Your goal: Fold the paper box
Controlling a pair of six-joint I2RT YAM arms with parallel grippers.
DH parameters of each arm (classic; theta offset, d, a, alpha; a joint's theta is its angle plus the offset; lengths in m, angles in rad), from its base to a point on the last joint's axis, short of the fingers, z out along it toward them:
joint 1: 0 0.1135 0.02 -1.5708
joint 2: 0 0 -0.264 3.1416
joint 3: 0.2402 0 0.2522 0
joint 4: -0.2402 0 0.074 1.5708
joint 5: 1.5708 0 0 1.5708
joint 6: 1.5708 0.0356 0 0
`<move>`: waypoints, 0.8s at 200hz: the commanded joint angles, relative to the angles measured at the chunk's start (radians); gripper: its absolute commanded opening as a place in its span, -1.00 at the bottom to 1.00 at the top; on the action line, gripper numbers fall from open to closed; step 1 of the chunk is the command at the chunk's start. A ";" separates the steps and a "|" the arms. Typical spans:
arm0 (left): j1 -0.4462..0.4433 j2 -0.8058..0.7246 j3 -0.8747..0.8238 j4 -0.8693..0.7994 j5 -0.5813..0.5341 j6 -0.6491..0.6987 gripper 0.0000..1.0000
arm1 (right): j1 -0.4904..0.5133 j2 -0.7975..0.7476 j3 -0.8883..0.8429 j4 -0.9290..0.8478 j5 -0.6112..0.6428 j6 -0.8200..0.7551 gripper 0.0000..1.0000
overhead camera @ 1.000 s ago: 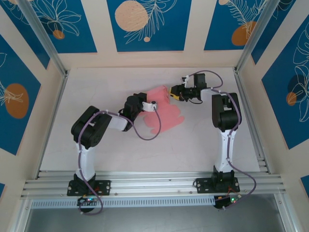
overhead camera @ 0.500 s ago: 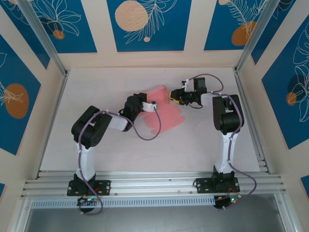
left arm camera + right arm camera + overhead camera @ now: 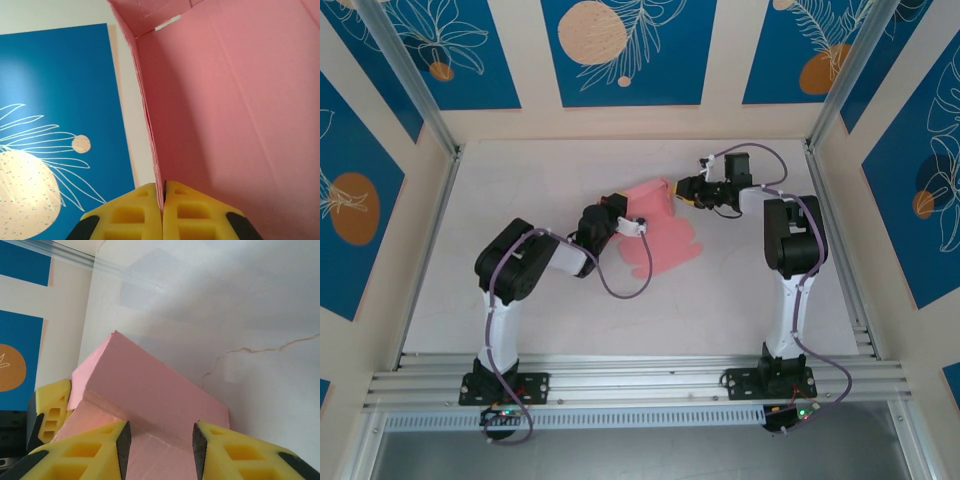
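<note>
Box (image 3: 660, 232) has slid slightly down-frame, my left jaws clenched on its wall. Right jaws hang parted beside it; folding's unfinished.

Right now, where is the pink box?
In the top view the box sits mid-table, its left edge pinched by the left gripper, the right gripper at its far corner.

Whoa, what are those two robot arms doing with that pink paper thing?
They are folding a pink thin-card paper box on the white table. It is partly folded: some of it stands up and the rest lies flat. The left gripper is shut, pinching the edge of a raised wall. The right gripper is at the box's other side with its jaws apart, seemingly not clamped on anything.
</note>
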State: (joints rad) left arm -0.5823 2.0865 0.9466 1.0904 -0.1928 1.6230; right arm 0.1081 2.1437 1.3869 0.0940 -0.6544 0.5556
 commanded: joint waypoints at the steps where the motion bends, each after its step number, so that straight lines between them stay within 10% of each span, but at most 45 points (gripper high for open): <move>1: -0.021 0.020 -0.023 -0.004 0.012 0.087 -1.00 | -0.002 -0.014 -0.036 0.025 0.002 -0.027 -0.20; 160: -0.029 0.003 -0.056 0.019 0.017 0.151 -1.00 | 0.019 -0.095 -0.177 0.091 -0.004 -0.204 -0.07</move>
State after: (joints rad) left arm -0.5922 2.0842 0.9146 1.1416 -0.1886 1.7149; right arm 0.1104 2.0953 1.2140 0.2092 -0.6613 0.4286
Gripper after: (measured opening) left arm 0.053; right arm 0.464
